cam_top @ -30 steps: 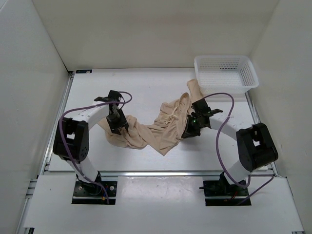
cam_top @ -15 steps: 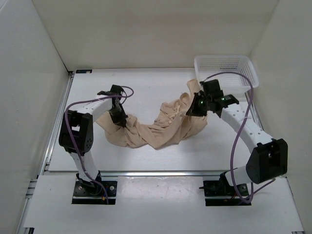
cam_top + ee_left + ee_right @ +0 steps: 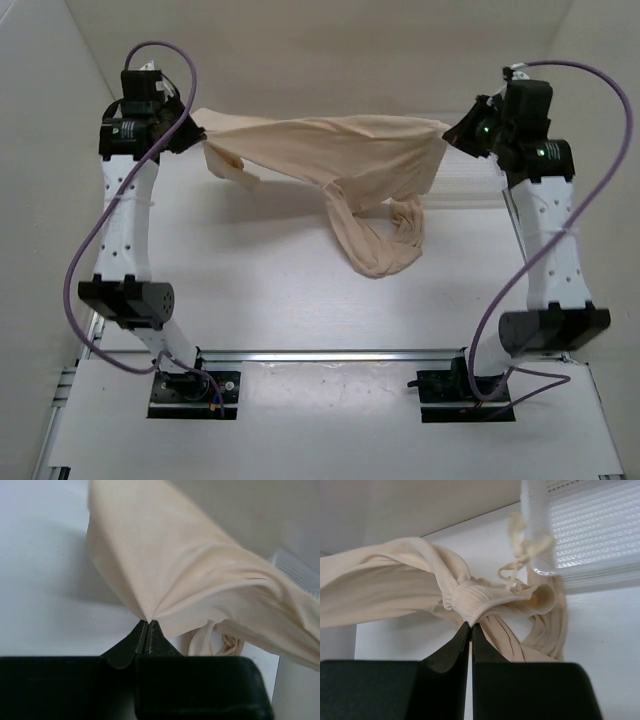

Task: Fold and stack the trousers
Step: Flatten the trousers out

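Note:
The beige trousers (image 3: 330, 150) hang stretched in the air between both raised arms, high above the table's far half. My left gripper (image 3: 192, 122) is shut on one end of the cloth (image 3: 165, 575), pinching a corner at its tips (image 3: 147, 621). My right gripper (image 3: 450, 132) is shut on the ribbed waistband (image 3: 470, 600), pinched at its tips (image 3: 471, 624). The rest of the trousers droops from the middle in a twisted loop (image 3: 385, 240) down toward the table. A drawstring (image 3: 520, 555) dangles near the waistband.
A white mesh basket (image 3: 590, 530) stands at the far right of the table, partly hidden behind the right arm and the cloth in the top view. White walls close in the table (image 3: 260, 290) on the left, right and back.
Both arms have risen from the table and moved apart toward the back, lifting the trousers from a crumpled heap into a stretched span. The left gripper closed on the cloth.

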### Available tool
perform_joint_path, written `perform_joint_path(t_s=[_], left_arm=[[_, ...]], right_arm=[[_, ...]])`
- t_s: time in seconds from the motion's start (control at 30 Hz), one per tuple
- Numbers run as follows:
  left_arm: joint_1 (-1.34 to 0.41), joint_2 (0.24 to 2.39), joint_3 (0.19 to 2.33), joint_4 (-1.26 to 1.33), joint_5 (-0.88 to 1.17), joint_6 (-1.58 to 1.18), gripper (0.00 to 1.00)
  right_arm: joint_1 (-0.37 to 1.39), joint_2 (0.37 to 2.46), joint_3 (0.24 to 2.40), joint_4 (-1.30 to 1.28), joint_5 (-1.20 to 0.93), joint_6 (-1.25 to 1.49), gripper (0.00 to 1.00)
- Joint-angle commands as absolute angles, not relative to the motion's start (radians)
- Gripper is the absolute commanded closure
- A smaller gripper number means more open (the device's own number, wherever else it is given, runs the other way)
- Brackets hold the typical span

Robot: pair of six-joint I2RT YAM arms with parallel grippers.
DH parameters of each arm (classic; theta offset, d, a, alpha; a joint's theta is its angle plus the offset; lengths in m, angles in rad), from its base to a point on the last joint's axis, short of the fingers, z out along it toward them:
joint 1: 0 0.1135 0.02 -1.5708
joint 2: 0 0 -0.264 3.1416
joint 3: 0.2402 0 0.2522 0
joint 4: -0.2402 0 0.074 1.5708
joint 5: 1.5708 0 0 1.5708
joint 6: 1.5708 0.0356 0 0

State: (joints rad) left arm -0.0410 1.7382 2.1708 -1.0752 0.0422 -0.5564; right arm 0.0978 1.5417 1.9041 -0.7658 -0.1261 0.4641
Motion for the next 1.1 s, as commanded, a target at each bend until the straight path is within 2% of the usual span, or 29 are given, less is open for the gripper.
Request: perform_joint_path(t_s=[0.0,0.03,0.07,0.1,0.13,0.17,0.23,0.33,0.37,0.43,0.47,0.5,0.57,0.7,0.77,0.83,0.87,0.93,1.0,1.07], left_arm=[[-0.043,1.59,2.042,-1.152,0.067,-0.532,0.9],[-0.043,1.551,1.97,-1.12,0.067,-0.532,0.9],[-0.043,1.51,1.793,-1.094,0.067,-0.532,0.9],[-0.043,1.427,1.699,-1.068,0.067,-0.532,0.84],[-0.043,1.389,1.605,-1.043,0.067,-0.532,0.72],[-0.043,1.358,1.431,-0.988,0.067,-0.546,0.52],[-0.043,1.327,1.315,-0.973,0.077,-0.555,0.0],[-0.034,1.359,1.244,-0.963,0.058,-0.555,0.0],[-0.034,1.368,1.244,-0.963,0.049,-0.555,0.06],[-0.034,1.411,1.285,-0.963,0.031,-0.555,0.25],[-0.034,1.434,1.305,-0.953,0.031,-0.555,0.4],[-0.034,1.465,1.357,-0.953,0.031,-0.566,0.7],[-0.034,1.563,1.408,-0.953,0.008,-0.566,0.9],[-0.034,1.764,1.581,-0.986,-0.041,-0.575,0.9],[-0.034,1.889,1.702,-1.023,-0.1,-0.575,0.76],[-0.022,1.959,1.762,-1.034,-0.059,-0.566,0.63],[-0.012,2.017,1.775,-1.034,-0.036,-0.566,0.38],[0.012,2.061,1.775,-1.014,0.006,-0.566,0.2],[0.023,2.108,1.775,-1.005,0.029,-0.557,0.16],[0.023,2.137,1.775,-0.992,0.043,-0.557,0.16]], right_arm=[[0.086,1.375,1.741,-0.811,-0.055,0.469,0.99],[0.075,1.333,1.679,-0.811,0.004,0.485,0.99],[0.075,1.242,1.613,-0.811,0.036,0.494,0.99],[0.075,1.192,1.476,-0.811,0.072,0.494,0.99],[0.075,1.096,1.401,-0.811,0.113,0.527,0.99],[0.075,1.048,1.329,-0.811,0.148,0.537,0.99],[0.075,0.961,1.115,-0.821,0.225,0.57,0.99],[0.075,0.803,0.916,-0.868,0.241,0.667,0.99],[0.075,0.783,0.885,-0.868,0.229,0.667,0.99],[0.075,0.758,0.835,-0.868,0.207,0.681,0.99],[0.075,0.758,0.834,-0.877,0.207,0.681,0.99],[0.075,0.758,0.834,-0.877,0.207,0.681,0.99],[0.075,0.768,0.856,-0.877,0.207,0.672,0.99],[0.075,0.788,0.902,-0.877,0.225,0.632,0.99],[0.075,0.788,0.916,-0.877,0.225,0.623,0.99],[0.075,0.788,0.925,-0.877,0.225,0.612,0.99],[0.075,0.788,0.925,-0.887,0.225,0.612,0.99],[0.075,0.788,0.925,-0.896,0.225,0.601,0.99],[0.075,0.788,0.925,-0.908,0.216,0.601,0.99],[0.075,0.788,0.925,-0.908,0.216,0.592,0.99]])
